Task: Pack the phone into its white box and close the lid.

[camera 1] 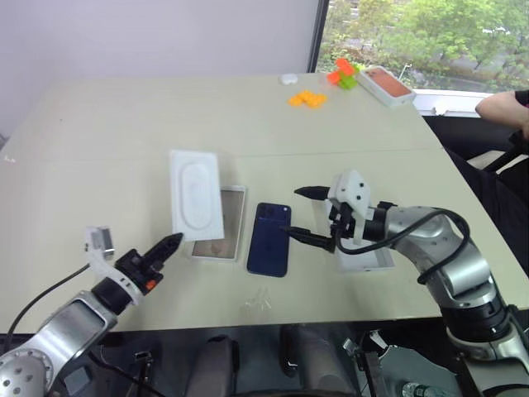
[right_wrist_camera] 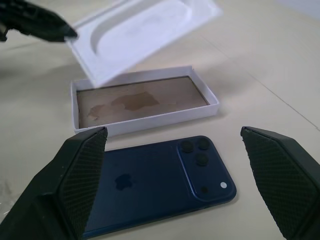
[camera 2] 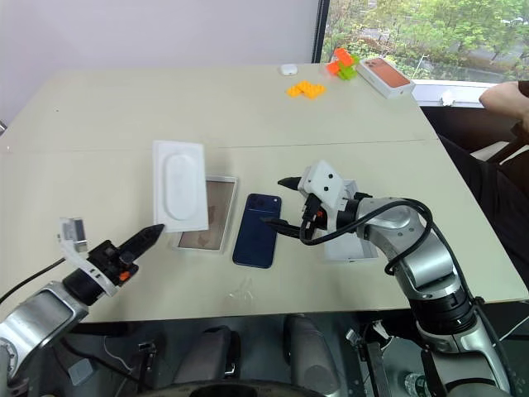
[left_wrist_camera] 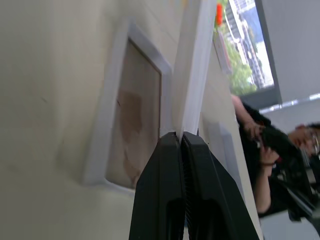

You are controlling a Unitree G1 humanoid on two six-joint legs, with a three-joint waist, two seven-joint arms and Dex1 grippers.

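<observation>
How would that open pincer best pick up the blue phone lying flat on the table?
Across the phone's long edges near its middle, coming from above. It lies flat, camera side up, beside the white box, so only its thin sides offer purchase. The open right pincer is spread wider than the phone.

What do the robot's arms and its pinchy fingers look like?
Both arms are shiny silver-grey metal tubes with black cables looping along them. Each ends in two pointed black fingers, ribbed on their inner faces. The left gripper has an orange spot near its wrist; the right gripper wears a white block.
</observation>
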